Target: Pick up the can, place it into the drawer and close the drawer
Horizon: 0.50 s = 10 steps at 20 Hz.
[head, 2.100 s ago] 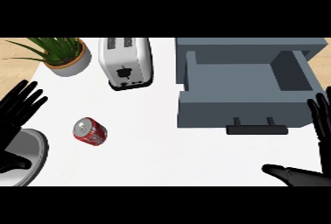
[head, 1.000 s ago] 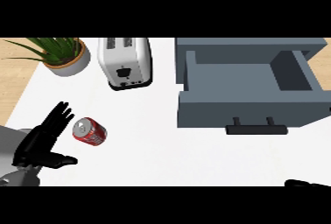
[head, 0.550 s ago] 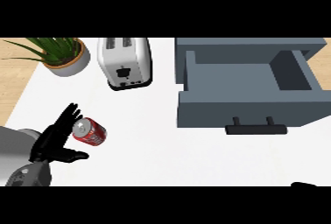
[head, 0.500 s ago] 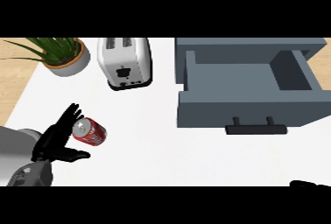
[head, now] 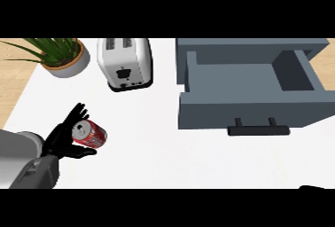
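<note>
A: Head view, starting nearest: what is at the lower left?

B: The left hand [head: 63, 138] on its grey forearm, coming up from the bottom edge over the white desk [head: 150, 146]. Its fingers are straight and spread, pointing up and to the right, with the thumb stuck out to the right below them. It is released, grasping nothing.

A: And the can [head: 89, 134]?

B: A red can standing upright on the desk, silver top toward the upper left. It sits just right of the palm, in the gap between the fingers above and the thumb beneath. The fingers run along its left side; whether they touch it I cannot tell.

A: The right hand [head: 314, 186]?

B: Only a dark sliver shows at the bottom right corner. Whether it is released or clenched cannot be told.

A: Farther back?

B: The grey drawer [head: 252, 104] stands pulled out at the right, well apart from the can, its dark handle [head: 258, 130] facing the near side and its inside bare. Beyond the can, a white toaster [head: 126, 63] stands at the desk's far edge, and left of it a potted plant [head: 57, 53].
</note>
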Tool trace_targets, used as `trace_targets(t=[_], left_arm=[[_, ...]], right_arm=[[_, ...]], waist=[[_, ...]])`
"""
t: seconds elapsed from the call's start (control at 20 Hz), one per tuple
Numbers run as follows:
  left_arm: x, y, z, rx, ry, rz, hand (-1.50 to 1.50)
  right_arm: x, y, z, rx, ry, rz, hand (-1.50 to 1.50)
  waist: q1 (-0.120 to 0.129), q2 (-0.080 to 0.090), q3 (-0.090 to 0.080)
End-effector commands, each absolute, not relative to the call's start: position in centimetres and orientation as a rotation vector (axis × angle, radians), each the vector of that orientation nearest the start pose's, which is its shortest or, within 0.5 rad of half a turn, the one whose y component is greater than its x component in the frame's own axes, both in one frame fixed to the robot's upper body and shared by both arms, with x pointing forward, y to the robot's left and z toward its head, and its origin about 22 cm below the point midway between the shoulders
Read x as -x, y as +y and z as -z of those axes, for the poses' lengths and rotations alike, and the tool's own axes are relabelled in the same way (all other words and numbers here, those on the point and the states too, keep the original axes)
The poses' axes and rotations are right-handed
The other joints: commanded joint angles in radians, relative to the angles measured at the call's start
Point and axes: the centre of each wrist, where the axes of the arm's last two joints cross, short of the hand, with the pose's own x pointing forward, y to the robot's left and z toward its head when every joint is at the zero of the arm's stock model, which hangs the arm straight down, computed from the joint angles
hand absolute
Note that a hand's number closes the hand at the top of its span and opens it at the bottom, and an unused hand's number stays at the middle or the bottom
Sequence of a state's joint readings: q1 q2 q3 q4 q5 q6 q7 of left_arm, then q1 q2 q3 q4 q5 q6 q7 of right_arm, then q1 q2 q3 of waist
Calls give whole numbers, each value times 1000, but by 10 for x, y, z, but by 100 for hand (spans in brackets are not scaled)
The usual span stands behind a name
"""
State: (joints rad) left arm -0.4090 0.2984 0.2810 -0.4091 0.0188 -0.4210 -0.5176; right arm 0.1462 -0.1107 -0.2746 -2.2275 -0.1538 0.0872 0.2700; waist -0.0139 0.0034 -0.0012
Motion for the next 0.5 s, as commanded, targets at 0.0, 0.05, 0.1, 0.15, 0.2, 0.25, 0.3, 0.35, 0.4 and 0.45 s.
trace_targets(t=[0.0, 0.05, 0.1, 0.15, 0.2, 0.25, 0.3, 0.35, 0.4, 0.45], left_arm=[[-281, 357, 114, 153, -1377, 33, -150], [-276, 364, 114, 161, -1389, 12, -150], [-272, 349, 124, 156, -1400, 34, -150], [-273, 370, 114, 187, -1411, 34, -150], [-286, 337, 119, 214, -1394, 45, -150], [-288, 338, 119, 201, -1393, 37, -150], [-296, 342, 108, 262, -1390, 82, -150], [-287, 338, 119, 282, -1367, 110, -150], [-287, 333, 121, 278, -1381, 110, -150], [-297, 327, 115, 297, -1382, 109, -150]], right_arm=[[-168, -305, -141, 181, -1837, 44, -150], [-159, -280, -144, 204, -1846, 37, -150], [-160, -283, -131, 193, -1842, 38, -150], [-161, -301, -132, 191, -1851, 58, -150], [-173, -309, -123, 211, -1842, 37, -150], [-151, -306, -135, 217, -1850, 44, -150], [-170, -296, -136, 203, -1854, 51, -150], [-168, -302, -146, 212, -1851, 47, -150], [-177, -311, -140, 201, -1850, 59, -150], [-172, -294, -137, 197, -1845, 71, -150]], waist=[[-3, 1, 0], [-2, 1, -1], [-3, 1, -1], [-3, 1, 0], [-2, 2, 0], [-13, 3, -1], [0, 1, 0], [-3, 2, -1], [-6, 4, -1], [-2, 1, 0]])
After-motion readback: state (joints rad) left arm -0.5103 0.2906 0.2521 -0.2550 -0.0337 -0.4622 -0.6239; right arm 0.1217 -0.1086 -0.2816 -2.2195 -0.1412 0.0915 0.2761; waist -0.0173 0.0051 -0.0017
